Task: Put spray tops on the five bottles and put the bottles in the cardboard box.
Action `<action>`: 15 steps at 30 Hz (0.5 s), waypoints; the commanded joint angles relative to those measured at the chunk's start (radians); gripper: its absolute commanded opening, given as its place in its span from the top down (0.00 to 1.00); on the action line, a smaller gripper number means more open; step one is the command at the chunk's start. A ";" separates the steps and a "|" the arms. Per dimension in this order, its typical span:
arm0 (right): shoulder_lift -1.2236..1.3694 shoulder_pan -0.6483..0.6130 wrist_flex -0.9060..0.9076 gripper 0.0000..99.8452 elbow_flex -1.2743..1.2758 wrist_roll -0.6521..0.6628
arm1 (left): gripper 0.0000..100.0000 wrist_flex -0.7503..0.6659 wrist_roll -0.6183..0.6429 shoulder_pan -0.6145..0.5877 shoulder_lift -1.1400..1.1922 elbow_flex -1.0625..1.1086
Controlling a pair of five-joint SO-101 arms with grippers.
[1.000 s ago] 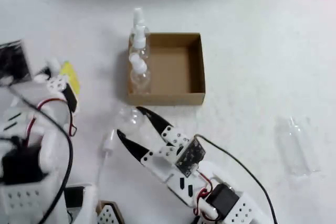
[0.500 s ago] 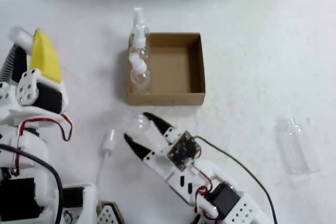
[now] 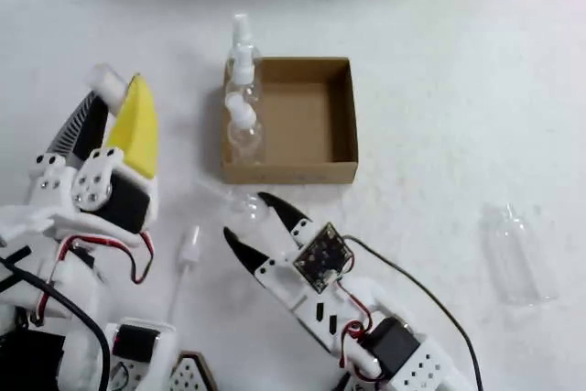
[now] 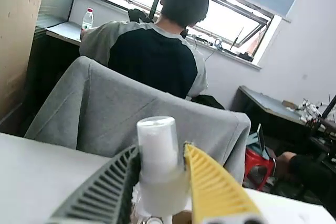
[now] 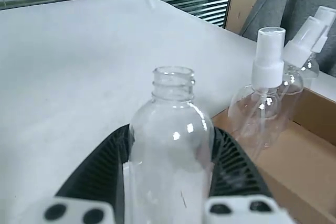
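Plastic bottle (image 5: 170,150), clear and uncapped, near the cardboard box (image 3: 341,116), is grasped by the right gripper (image 3: 245,217), a spray top (image 4: 156,150) clamped aloft in the left gripper (image 4: 160,174); capping is judged in hand, alignment over the open neck being required next.

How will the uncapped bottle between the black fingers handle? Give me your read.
The uncapped bottle looks clear, thin-walled and empty, so probably light and liable to dent under a hard squeeze. Its smooth round sides, between the fingers of the right gripper, could slip or twist. Laid down, it would likely roll.
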 commanded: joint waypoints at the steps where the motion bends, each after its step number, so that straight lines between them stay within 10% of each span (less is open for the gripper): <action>1: -0.007 0.008 0.008 0.99 0.009 0.012 | 0.98 0.026 -0.015 0.018 0.047 -0.051; 15: -0.007 0.008 0.010 0.99 0.009 0.012 | 0.98 -0.046 -0.017 0.008 0.067 0.023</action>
